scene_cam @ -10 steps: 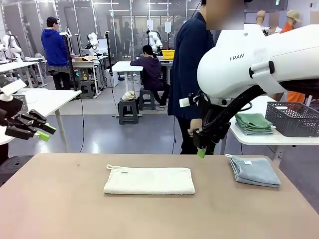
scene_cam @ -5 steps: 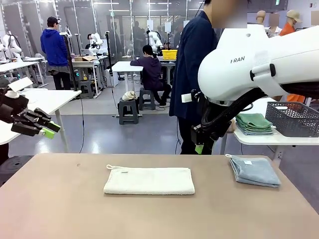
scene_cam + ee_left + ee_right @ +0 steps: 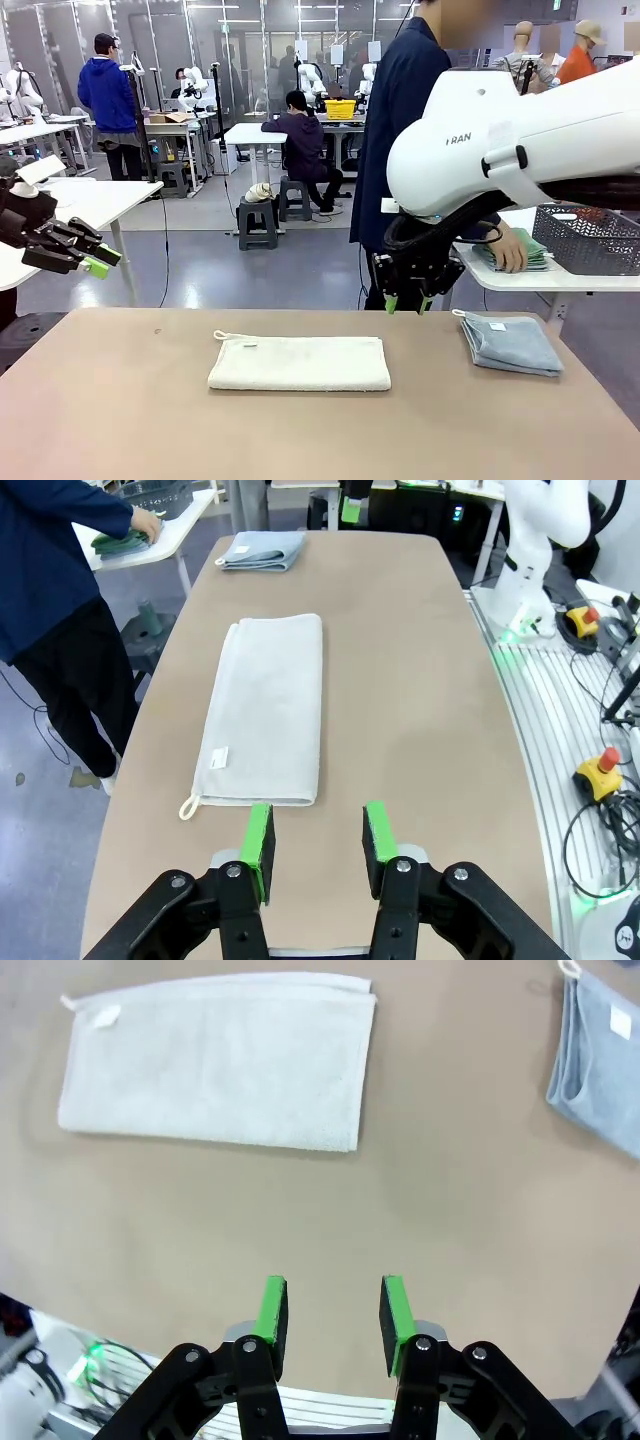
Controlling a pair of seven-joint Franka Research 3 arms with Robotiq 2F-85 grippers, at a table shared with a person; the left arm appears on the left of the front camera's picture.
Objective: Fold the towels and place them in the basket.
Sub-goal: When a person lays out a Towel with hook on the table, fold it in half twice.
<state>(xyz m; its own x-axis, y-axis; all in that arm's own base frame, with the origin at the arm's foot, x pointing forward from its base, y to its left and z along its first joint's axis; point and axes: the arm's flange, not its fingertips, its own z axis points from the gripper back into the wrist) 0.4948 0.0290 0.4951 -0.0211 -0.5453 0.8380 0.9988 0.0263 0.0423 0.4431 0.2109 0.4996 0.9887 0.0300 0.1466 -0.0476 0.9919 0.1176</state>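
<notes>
A tan bench spans the lower frame, with a hall of white tables behind; the cream towel lies folded at centre, the blue-grey towel at right; the basket sits on a side table at the right edge; the right pincer hangs spread and empty above and between the towels; the left pincer, also spread and empty, hovers at far left, well apart.

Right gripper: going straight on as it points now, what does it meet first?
Probably the bare tabletop. The right gripper points down, jaws open and empty, at a spot just off the long edge of the cream towel, away from the blue-grey towel. Depth is unclear, so this is a judgement.
</notes>
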